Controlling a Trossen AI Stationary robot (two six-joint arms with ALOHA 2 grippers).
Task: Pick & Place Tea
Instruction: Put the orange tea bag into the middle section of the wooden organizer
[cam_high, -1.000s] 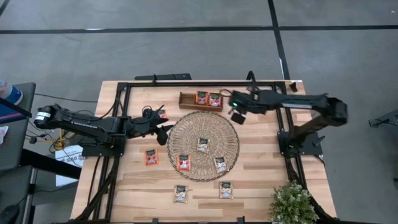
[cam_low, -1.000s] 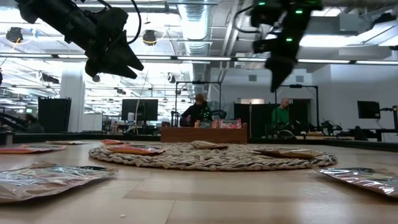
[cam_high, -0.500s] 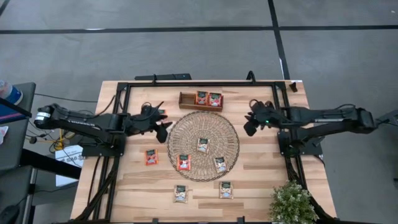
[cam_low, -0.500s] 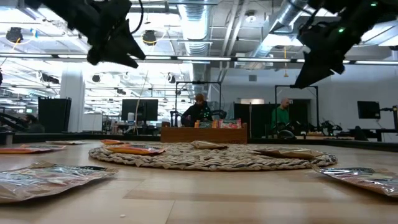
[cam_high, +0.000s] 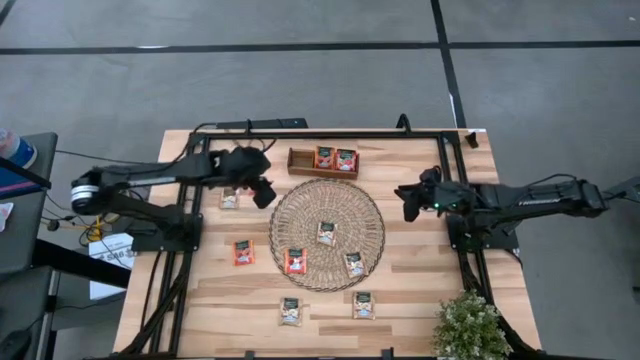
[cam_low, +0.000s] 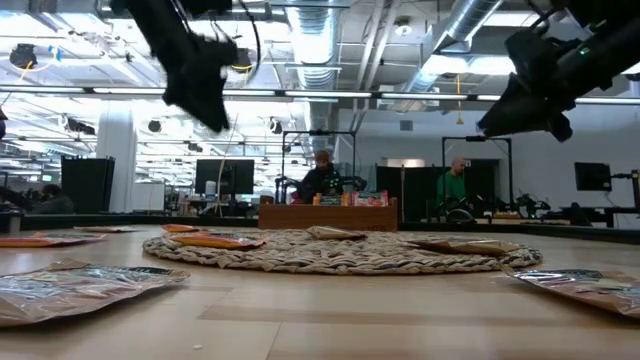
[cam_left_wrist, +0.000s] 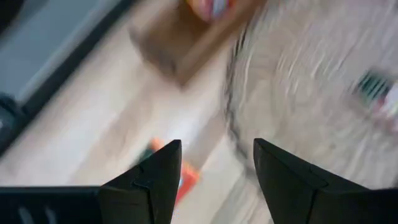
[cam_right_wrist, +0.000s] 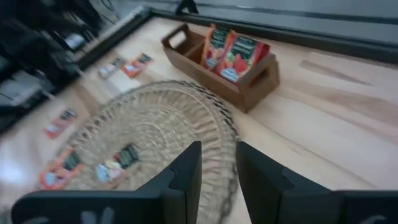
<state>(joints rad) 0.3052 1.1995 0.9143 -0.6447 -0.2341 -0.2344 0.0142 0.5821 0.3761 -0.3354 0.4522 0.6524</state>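
**Two pincers empty, most tea still loose**

Two sachets stand in the wooden tray at 12 o'clock of the woven mat. Three more lie on the mat, the rest flat on the desk: three at the mat's 9 to 10 o'clock side, two at 6 o'clock.

Left pincer hangs above the desk at the mat's 10 o'clock, fingers spread, nothing between them. Right pincer hovers at 3 o'clock, jaws partly apart, empty.

Risks as I see them:
- Sachets are thin and flat; fingertips likely skate off or shove one sideways, more so on bare wood than on the weave.
- Mat is loose, so a low pass could snag the rim and drag it with its load.
- Tray slots are narrow; a tilted drop could topple the standing sachets or catch the wall.
- Both arms converging on the mat centre could clash.
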